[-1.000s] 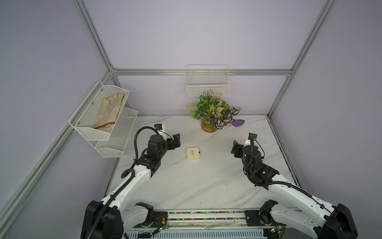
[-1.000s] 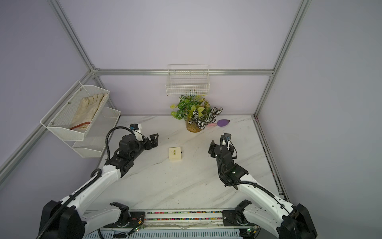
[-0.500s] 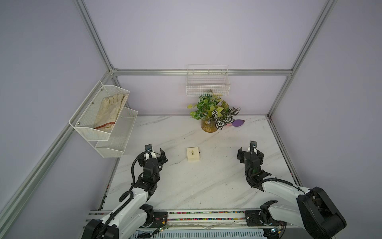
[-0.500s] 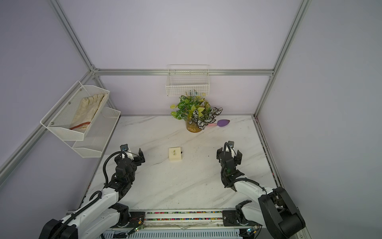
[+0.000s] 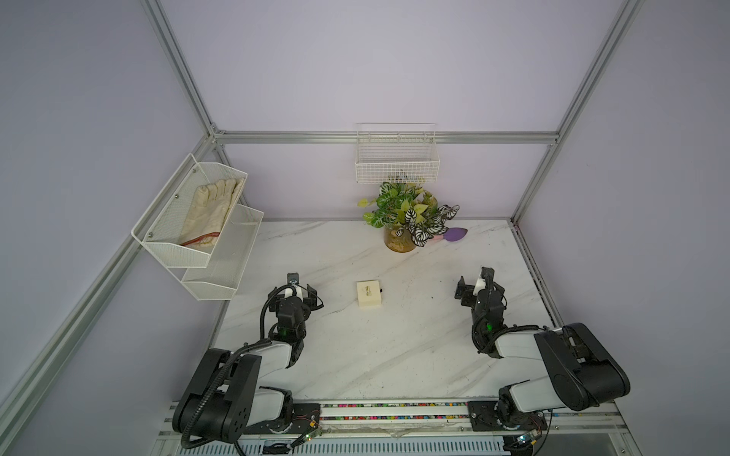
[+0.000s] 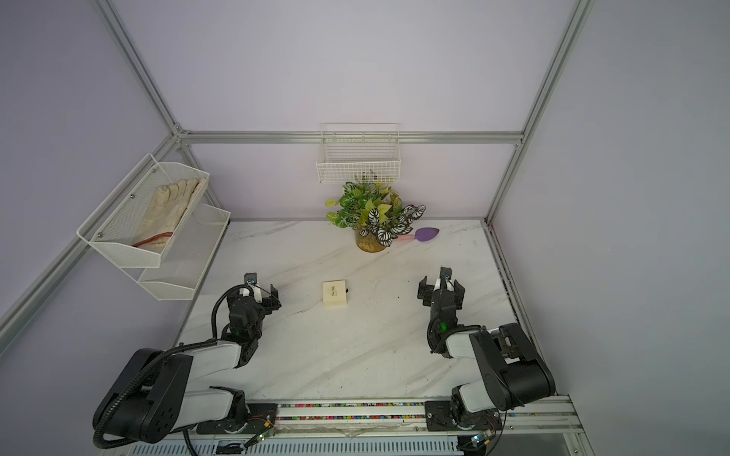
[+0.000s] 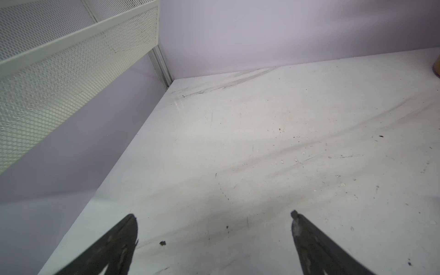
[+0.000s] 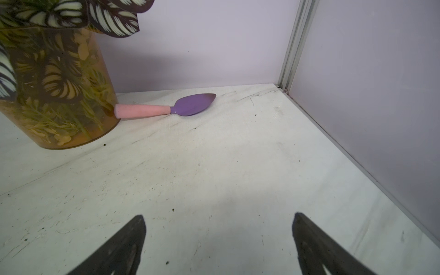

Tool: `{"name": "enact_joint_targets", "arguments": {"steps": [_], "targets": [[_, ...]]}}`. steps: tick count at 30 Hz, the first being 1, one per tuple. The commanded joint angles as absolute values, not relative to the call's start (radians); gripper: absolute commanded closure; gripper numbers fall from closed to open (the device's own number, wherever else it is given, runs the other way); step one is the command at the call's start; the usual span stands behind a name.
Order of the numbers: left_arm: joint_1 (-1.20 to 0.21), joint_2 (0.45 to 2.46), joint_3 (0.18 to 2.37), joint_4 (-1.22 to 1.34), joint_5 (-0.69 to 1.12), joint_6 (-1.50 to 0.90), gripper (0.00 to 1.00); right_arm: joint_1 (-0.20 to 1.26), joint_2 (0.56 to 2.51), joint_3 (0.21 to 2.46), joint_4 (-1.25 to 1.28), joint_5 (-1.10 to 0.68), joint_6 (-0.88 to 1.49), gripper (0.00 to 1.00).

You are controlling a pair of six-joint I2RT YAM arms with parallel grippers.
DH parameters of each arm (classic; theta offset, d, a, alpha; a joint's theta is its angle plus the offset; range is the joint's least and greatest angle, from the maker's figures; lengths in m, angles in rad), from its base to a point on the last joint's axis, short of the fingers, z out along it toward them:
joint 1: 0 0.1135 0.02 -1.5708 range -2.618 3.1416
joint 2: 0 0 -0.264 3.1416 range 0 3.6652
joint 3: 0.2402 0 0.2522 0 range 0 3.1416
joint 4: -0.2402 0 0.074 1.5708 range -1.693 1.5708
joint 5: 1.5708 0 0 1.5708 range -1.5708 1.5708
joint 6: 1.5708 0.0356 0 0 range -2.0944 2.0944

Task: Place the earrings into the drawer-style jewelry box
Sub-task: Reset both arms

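Bench (image 5: 395, 347): white marble-look top, grey veins, smooth with a dull sheen, scuffed and speckled.
Drawer-style jewelry box (image 5: 368, 293): matt cream cardboard.
Wall shelf (image 7: 59, 71): white-painted perforated metal mesh.
Wire basket (image 5: 397, 166): white coated wire.
Glove (image 5: 211, 209): cream cloth.
Vase (image 8: 59, 95): glossy amber, see-through.
Trowel (image 8: 192, 104): matt purple blade, pink foam-like handle.
Left fingers (image 7: 297, 228): matt black, worn grey at one tip.

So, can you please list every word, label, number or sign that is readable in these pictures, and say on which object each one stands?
Nothing can be quoted: no text here is readable.
Top of the drawer-style jewelry box: a small dark print shows in both top views, but it is too small to read.
Everything else, both wrist views included: no writing, label or number shows.
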State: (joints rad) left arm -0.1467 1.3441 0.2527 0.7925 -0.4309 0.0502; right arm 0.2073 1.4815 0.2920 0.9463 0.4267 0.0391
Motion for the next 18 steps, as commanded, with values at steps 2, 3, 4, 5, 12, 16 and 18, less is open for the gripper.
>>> {"name": "enact_joint_targets", "arguments": {"steps": [2, 3, 4, 5, 12, 16, 18], "targets": [[-0.08, 1.465, 0.335, 0.944, -0.312, 0.044, 0.0, 0.167, 1.554, 0.316, 1.146, 0.337, 0.026, 0.03], [-0.07, 1.49, 0.343, 0.946, -0.304, 0.035, 0.0, 0.16, 1.57, 0.322, 1.157, 0.324, 0.014, 0.03], [-0.061, 1.519, 0.352, 0.952, -0.295, 0.025, 0.0, 0.157, 1.589, 0.334, 1.161, 0.32, 0.006, 0.03], [-0.054, 1.545, 0.361, 0.958, -0.288, 0.022, 0.0, 0.15, 1.612, 0.342, 1.175, 0.317, 0.001, 0.03], [-0.011, 1.564, 0.391, 0.907, -0.244, -0.018, 0.0, 0.123, 1.794, 0.391, 1.271, 0.315, 0.007, 0.03], [-0.011, 1.56, 0.387, 0.913, -0.244, -0.016, 0.0, 0.11, 1.787, 0.427, 1.18, 0.325, 0.021, 0.03], [-0.011, 1.563, 0.387, 0.917, -0.244, -0.014, 0.0, 0.11, 1.793, 0.433, 1.185, 0.324, 0.016, 0.03]]}}
